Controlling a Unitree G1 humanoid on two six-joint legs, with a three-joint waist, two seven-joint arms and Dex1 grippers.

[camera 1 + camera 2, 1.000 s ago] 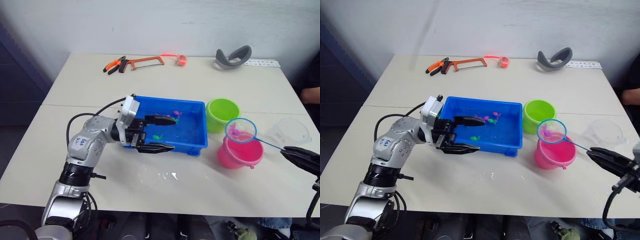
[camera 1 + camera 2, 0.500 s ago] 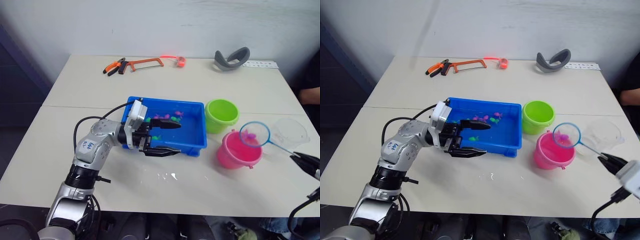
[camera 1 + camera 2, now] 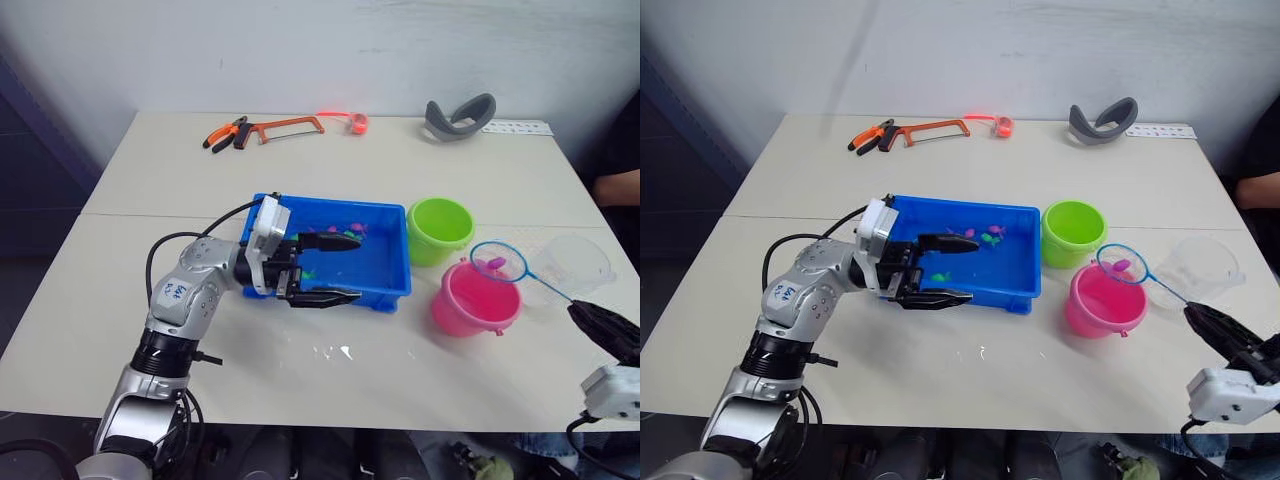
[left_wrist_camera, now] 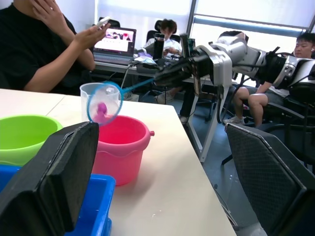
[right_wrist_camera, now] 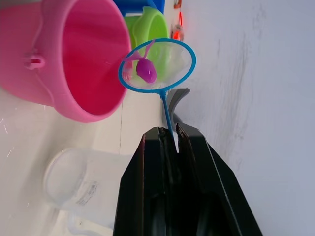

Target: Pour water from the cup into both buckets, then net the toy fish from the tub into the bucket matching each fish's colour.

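Magenta plastic, a single toy fish [image 5: 146, 70], is lying in the mesh of the net [image 3: 498, 262], which you are holding over the far rim of the pink bucket [image 3: 474, 300]. Your right gripper [image 5: 170, 140] is pinching the net's thin handle between closed fingers, well back from the hoop. Your left gripper [image 3: 342, 270] is spread wide, hanging above the left part of the blue tub [image 3: 392, 285] without holding anything; more fish [image 3: 352, 227], pink and green, are sitting inside the tub. The green bucket [image 3: 441, 229] is standing just beside the pink one, and the clear cup [image 3: 572, 267] is resting near them both, on the robot's right.

The likely trouble here is a miss: the hoop is riding over the pink rim's edge rather than its centre, so if you are tipping it now, the fish may be dropping onto the table [image 3: 330, 390] or toward the cup. The long handle is also magnifying any wrist wobble.
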